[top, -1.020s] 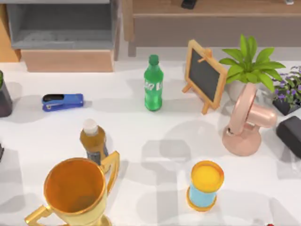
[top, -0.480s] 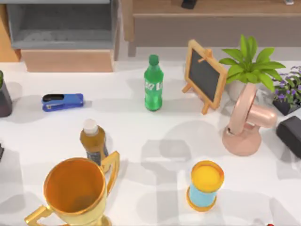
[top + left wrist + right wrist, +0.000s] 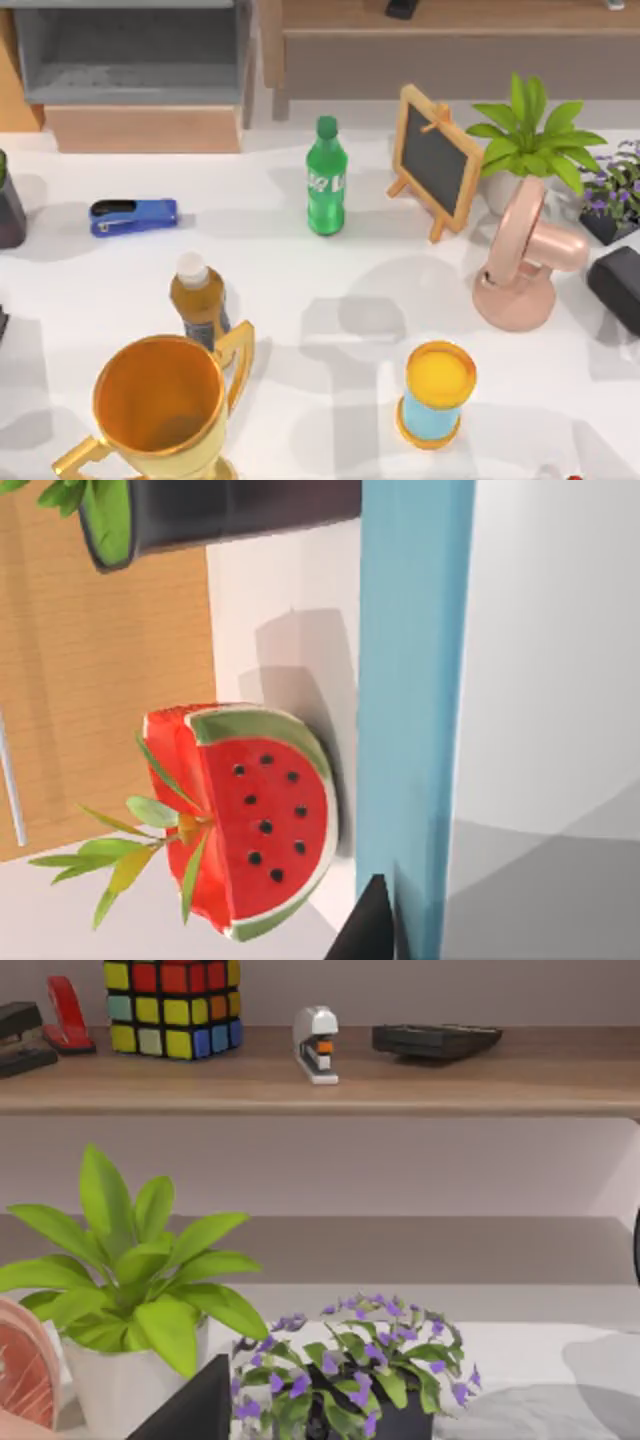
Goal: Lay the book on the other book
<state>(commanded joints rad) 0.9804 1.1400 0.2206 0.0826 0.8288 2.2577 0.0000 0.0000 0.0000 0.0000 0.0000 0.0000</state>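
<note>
My left wrist is looking at a blue book (image 3: 412, 710) beside a watermelon slice (image 3: 250, 820); honestly can't tell how either arm's jaws are sitting.

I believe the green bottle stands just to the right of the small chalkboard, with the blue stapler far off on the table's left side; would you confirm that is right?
Not quite: the green bottle stands to the left of the small chalkboard, not to its right, as the top view shows. The rest holds: the blue stapler lies far off on the table's left side.
</note>
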